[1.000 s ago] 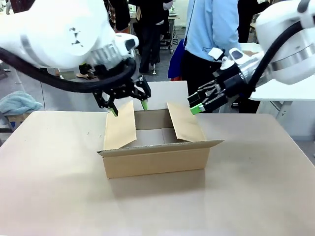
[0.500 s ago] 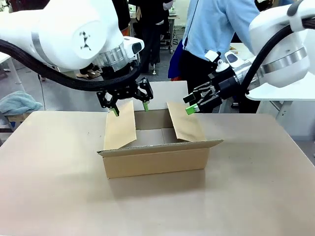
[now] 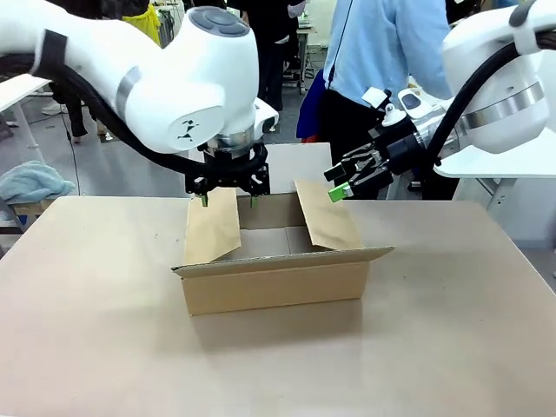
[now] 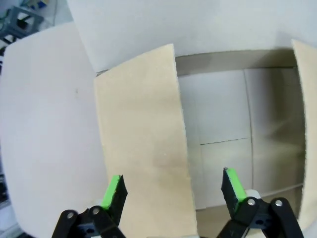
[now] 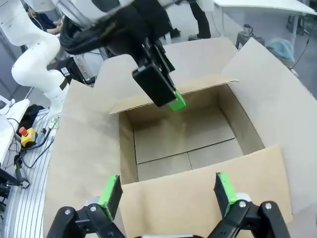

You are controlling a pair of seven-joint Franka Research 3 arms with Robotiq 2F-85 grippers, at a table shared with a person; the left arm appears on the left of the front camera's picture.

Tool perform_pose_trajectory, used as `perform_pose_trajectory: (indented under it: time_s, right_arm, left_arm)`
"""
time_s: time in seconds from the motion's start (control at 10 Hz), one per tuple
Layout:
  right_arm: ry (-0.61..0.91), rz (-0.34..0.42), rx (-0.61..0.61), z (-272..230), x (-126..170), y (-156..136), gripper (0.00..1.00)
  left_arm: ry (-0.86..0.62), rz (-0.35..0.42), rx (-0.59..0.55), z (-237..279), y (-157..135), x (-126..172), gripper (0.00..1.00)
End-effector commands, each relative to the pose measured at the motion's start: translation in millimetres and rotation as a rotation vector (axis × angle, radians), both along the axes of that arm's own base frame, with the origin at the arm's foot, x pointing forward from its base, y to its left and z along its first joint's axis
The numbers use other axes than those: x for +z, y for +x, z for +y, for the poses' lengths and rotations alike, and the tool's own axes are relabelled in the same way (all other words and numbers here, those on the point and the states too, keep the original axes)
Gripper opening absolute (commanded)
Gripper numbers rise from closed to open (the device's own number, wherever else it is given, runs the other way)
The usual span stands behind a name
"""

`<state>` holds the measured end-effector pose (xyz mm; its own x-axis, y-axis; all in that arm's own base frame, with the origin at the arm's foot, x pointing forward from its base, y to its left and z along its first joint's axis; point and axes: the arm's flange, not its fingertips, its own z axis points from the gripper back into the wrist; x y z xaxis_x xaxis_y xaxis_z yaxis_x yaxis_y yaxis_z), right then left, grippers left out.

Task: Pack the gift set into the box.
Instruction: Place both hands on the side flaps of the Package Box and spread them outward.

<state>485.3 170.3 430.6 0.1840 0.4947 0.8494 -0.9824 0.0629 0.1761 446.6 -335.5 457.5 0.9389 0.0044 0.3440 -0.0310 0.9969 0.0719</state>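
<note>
**Open box on the table, both grippers spread over its side flaps**

Front view: The box (image 3: 274, 282) sits near the middle of the table (image 3: 95, 347), top open, its side flaps standing up and leaning inward. The left gripper (image 3: 228, 200) points straight down just above the upper edge of the left flap (image 3: 213, 226), its green-tipped fingers apart. The right gripper (image 3: 337, 184) hangs tilted near the top of the right flap (image 3: 328, 224), apart from it; from this angle I cannot tell how wide its jaws stand. A person (image 3: 382, 43) in a light blue top stands behind the far edge.

Left wrist view: The left gripper (image 4: 173, 184) is spread wide. The left flap (image 4: 138, 144) runs up between its two fingers, with the bare floor of the box (image 4: 223, 119) beside it.

Right wrist view: The right gripper (image 5: 166, 192) is spread wide too, with the right flap (image 5: 198, 198) lying between its green pads; contact cannot be told. Beyond, the box (image 5: 183, 139) shows its bare floor, and the left gripper (image 5: 168, 96) hangs over the far flap.
</note>
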Motion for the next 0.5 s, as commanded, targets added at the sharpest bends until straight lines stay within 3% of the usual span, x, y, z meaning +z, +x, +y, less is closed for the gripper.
perform_pose_trajectory:
  time_s: [0.0,0.1,0.4]
  right_arm:
    - [-0.008,0.001,0.007,-1.8,0.4,-4.3,1.0]
    - [-0.008,0.001,0.007,-1.8,0.4,-4.3,1.0]
    - [-0.008,0.001,0.007,-1.8,0.4,-4.3,1.0]
  left_arm:
    - [0.004,0.048,0.01,3.9,19.4,4.9,1.0]
    - [-0.04,0.08,-0.02,11.9,22.7,1.0,1.0]
    - [0.041,0.137,-0.042,23.5,23.4,-11.3,1.0]
